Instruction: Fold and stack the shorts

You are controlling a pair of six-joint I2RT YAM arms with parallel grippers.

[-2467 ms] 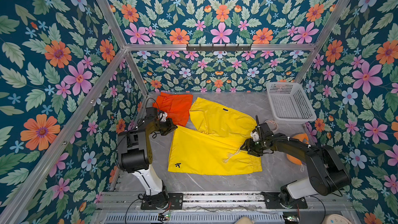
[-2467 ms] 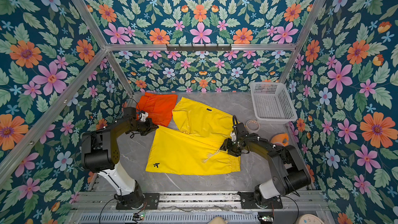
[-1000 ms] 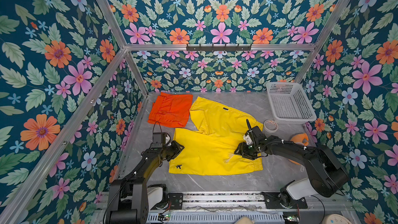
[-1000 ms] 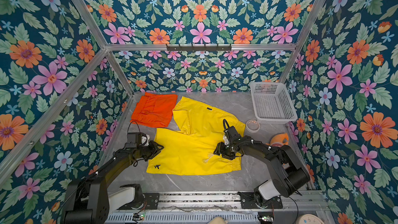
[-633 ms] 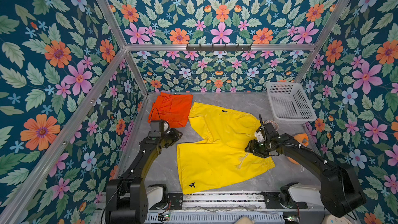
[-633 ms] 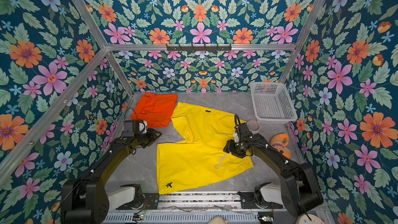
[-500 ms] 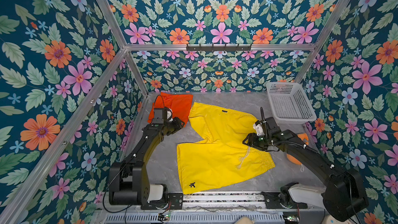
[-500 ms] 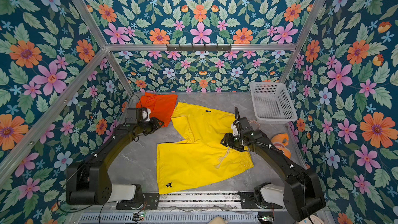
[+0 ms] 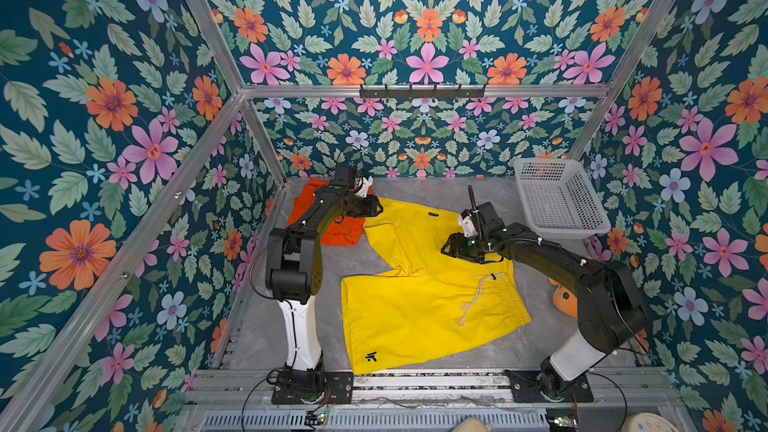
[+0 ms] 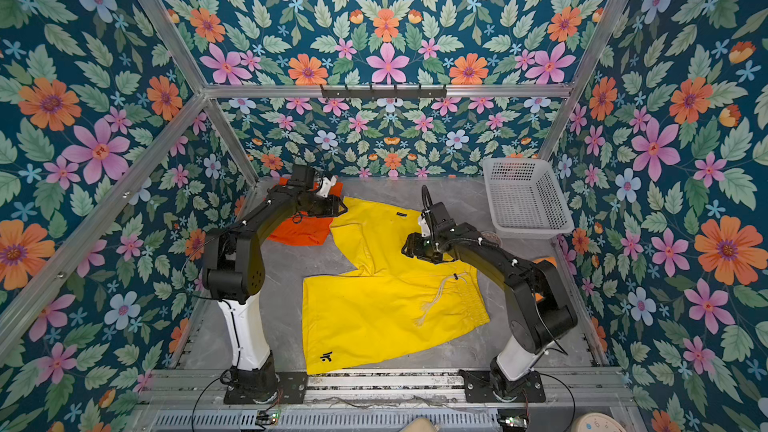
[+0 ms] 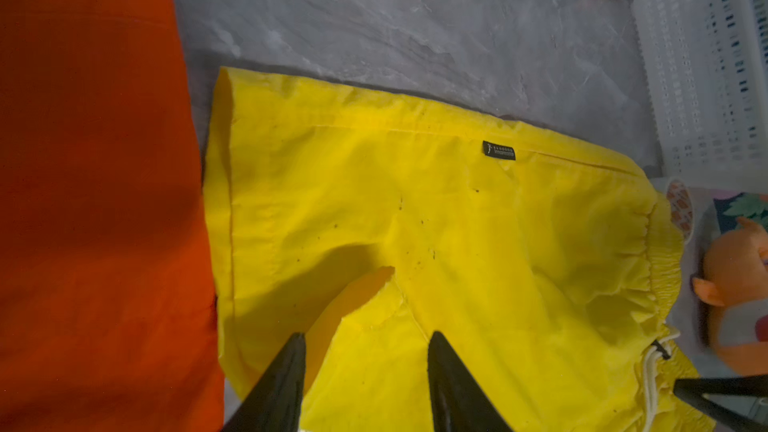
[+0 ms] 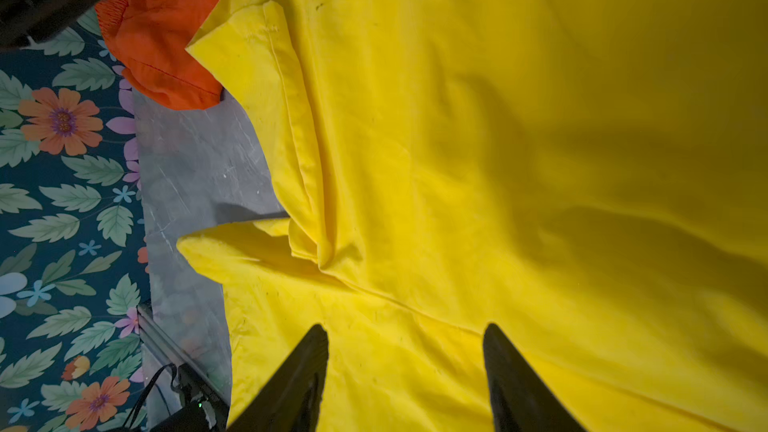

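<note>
Holding everything, tabletop (image 9: 332, 259): grey like stone, closed in by flowery walls.
Yellow shorts (image 9: 415, 297): spread flat across the middle; one leg reaching the near edge, the other pointing at the far left corner; stretchy waistband turned toward the right edge.
Basket (image 9: 540, 162): white, full of little holes, sitting in the far right corner.
Orange shorts (image 9: 340, 230): lying in the far left corner, partly hidden under the left arm, right beside the hem of the far yellow leg.
Right gripper (image 9: 446, 248): opened wide, pinching no cloth, raised well above the yellow shorts near the waistband end of the far leg; seen from its wrist (image 12: 405, 334) with yellow cloth below.
Left gripper (image 9: 375, 209): opened about halfway, pinching no cloth, over the hem end of the far yellow leg, close to the orange shorts; seen from its wrist (image 11: 365, 342).
Plush toy (image 9: 565, 301): orange, by the right edge, half hidden behind the right arm.
Tape roll (image 11: 679, 209): small and round, just in front of the basket.
Drawstring (image 9: 478, 297): whitish, trailing loose from the waistband across the yellow cloth.
Logo (image 9: 371, 356): small and black, on the hem at the near edge.
Tag (image 11: 498, 150): tiny, black, on the far yellow leg.
</note>
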